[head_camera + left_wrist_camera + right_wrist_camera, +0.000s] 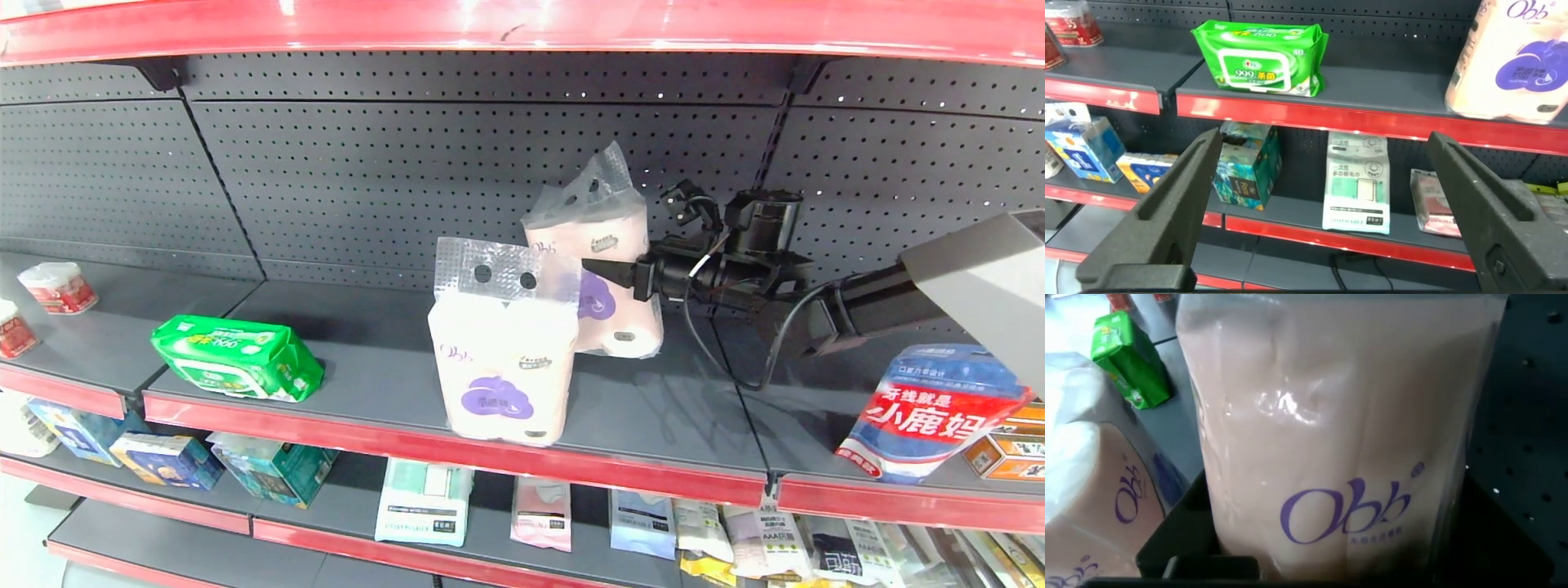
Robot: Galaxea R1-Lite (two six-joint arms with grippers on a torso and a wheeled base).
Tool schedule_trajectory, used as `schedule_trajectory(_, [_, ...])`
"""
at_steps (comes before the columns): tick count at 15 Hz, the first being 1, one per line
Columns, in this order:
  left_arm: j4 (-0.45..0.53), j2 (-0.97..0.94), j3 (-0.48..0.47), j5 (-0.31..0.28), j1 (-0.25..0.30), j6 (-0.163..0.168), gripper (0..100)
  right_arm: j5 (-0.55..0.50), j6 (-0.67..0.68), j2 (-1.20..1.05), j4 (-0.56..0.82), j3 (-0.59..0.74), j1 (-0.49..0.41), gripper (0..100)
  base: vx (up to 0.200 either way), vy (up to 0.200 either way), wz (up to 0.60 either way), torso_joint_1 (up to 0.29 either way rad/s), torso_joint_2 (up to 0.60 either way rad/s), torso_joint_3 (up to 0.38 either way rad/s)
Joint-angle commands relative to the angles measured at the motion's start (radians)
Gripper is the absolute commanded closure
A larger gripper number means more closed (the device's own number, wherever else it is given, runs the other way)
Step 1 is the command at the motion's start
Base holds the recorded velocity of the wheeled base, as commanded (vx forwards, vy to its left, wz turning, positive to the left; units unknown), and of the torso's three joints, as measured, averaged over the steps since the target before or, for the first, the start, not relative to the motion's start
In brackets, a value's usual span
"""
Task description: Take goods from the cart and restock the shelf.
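Note:
Two pink toilet paper packs are at the grey shelf [367, 359]. The front pack [502, 359] is near the red front lip. The rear pack [588, 237] leans slightly by the pegboard back wall, and my right gripper [608, 273] is shut on it from the right. In the right wrist view that pack [1339, 441] sits between the black fingers [1184, 539], with the front pack [1094, 482] beside it. My left gripper [1323, 204] is open and holds nothing, below shelf level and facing the lower shelves.
A green wipes pack [237, 359] lies to the left on the same shelf. A blue pouch [931, 412] stands at the right and small red-white tubs [59, 287] at far left. Boxes and sachets fill the lower shelf [1355, 192]. Bare shelf lies between wipes and packs.

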Motion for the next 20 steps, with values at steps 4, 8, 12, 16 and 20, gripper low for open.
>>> schedule_trajectory(4, [0.0, 0.0, 0.0, -0.001, 0.0, 0.0, 0, -0.001, -0.001, 0.033, -0.001, -0.014, 0.02, 100, 0.0, 0.0, 0.0, 0.0, 0.0, 0.0])
schedule_trajectory(8, [0.0, 0.0, 0.0, -0.001, 0.0, 0.0, 0, -0.001, -0.002, 0.059, -0.001, -0.034, 0.028, 100, 0.0, 0.0, 0.0, 0.0, 0.0, 0.0])
schedule_trajectory(12, [0.0, 0.0, 0.0, -0.001, 0.0, 0.0, 0, -0.001, -0.002, 0.079, -0.001, -0.051, 0.032, 100, 0.0, 0.0, 0.0, 0.0, 0.0, 0.0])
schedule_trajectory(16, [0.0, 0.0, 0.0, -0.001, 0.0, 0.0, 0, 0.001, -0.028, 0.059, 0.002, 0.036, 0.009, 100, 0.0, 0.0, 0.0, 0.0, 0.0, 0.0])
schedule_trajectory(20, [0.0, 0.0, 0.0, -0.001, 0.0, 0.0, 0, 0.001, -0.048, 0.042, 0.002, 0.056, -0.01, 100, 0.0, 0.0, 0.0, 0.0, 0.0, 0.0])
